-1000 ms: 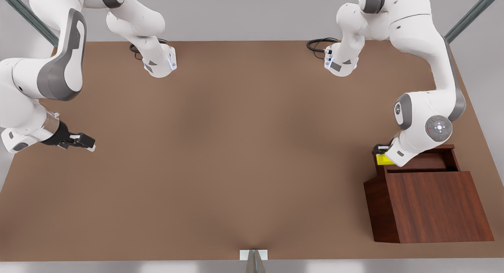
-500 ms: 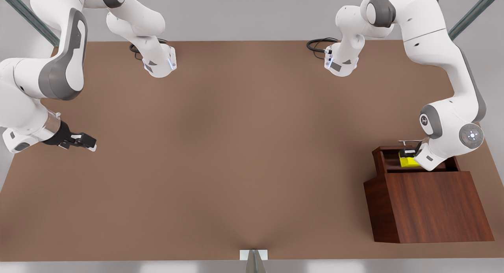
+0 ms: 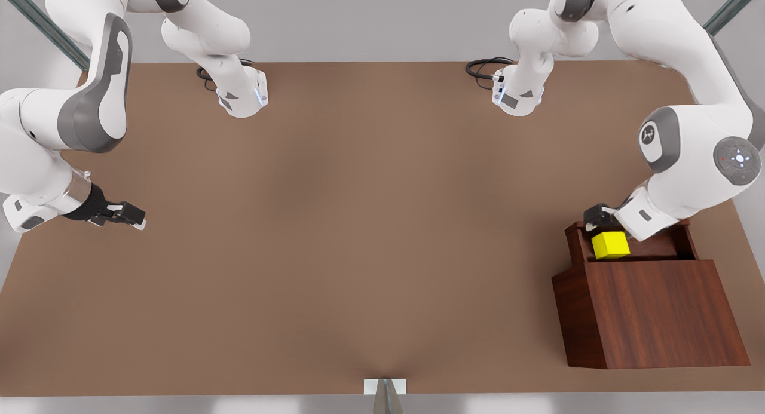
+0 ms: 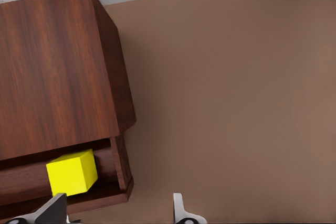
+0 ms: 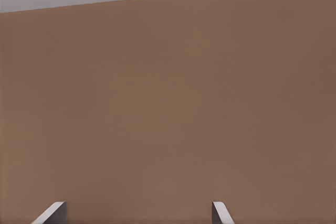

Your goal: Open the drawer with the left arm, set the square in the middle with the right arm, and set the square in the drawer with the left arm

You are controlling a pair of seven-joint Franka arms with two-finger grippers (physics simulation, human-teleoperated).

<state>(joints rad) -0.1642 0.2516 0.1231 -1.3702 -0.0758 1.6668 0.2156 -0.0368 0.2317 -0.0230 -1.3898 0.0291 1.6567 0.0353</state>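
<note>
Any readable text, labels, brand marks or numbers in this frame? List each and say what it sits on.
No readable text.
Left arm: a small dark emblem on a grey joint cover and a button pad, no legible words.
Arm bases: dark marks, too small to read.
Cabinet, drawer, square, table: plain.
Left gripper is open over the drawer; right gripper waits open at the front view's left.

A simulated robot test bench: bare brown worktop (image 3: 358, 223), plain grey surround, two white arms mounted along its top edge.
</note>
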